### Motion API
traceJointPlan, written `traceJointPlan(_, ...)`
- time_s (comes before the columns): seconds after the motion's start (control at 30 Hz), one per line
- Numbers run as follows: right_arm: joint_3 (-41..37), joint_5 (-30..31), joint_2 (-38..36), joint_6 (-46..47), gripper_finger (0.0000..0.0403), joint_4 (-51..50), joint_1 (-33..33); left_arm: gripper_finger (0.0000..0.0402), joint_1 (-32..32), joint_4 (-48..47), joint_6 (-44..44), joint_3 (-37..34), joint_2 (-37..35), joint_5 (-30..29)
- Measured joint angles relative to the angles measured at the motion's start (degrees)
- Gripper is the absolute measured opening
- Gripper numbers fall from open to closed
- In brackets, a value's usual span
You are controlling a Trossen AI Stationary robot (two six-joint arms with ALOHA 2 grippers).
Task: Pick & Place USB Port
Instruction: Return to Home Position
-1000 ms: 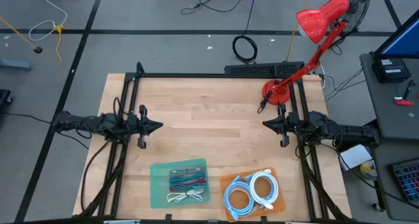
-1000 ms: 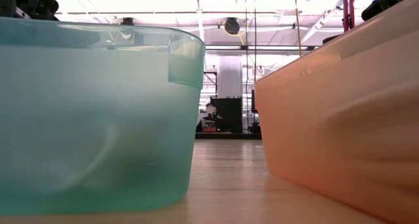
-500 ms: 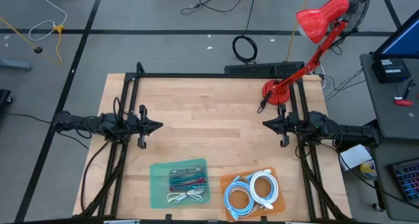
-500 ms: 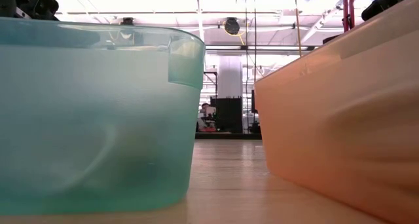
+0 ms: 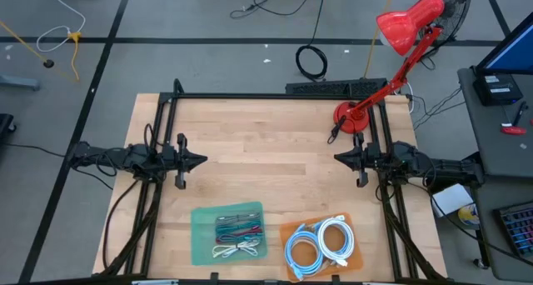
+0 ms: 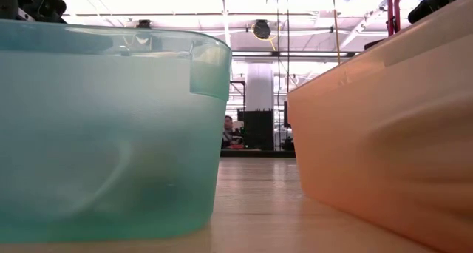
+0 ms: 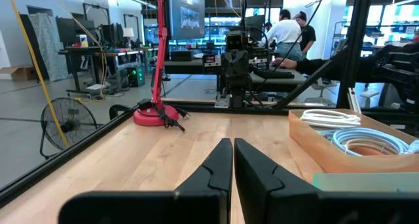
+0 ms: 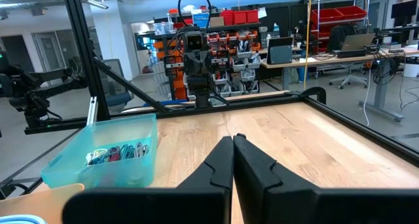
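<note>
A teal bin [image 5: 227, 232] sits near the table's near edge and holds red, green and white cables [image 5: 236, 235]. Beside it on the right, an orange bin [image 5: 323, 246] holds coiled white and blue cables [image 5: 321, 241]. Both bins also show close up in the low view, teal bin [image 6: 103, 127] and orange bin [image 6: 392, 127]. My left gripper [image 5: 202, 160] hovers at the table's left side, shut and holding nothing, fingertips together in its wrist view [image 7: 233, 144]. My right gripper [image 5: 336, 157] hovers at the right side, shut too [image 8: 233, 140]. The two face each other.
A red desk lamp [image 5: 391, 52] stands with its base [image 5: 350, 118] on the far right part of the table. Black frame rails [image 5: 275, 96] run along the far edge and both sides. Bare wood lies between the two grippers [image 5: 266, 156].
</note>
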Motion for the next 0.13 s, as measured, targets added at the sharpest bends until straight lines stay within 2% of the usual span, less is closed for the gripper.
traceJointPlan(0.13,0.0,0.0,0.0,0.0,0.0000,0.0,0.0,0.0021,0.0,0.0,0.0,0.0,0.0,0.0)
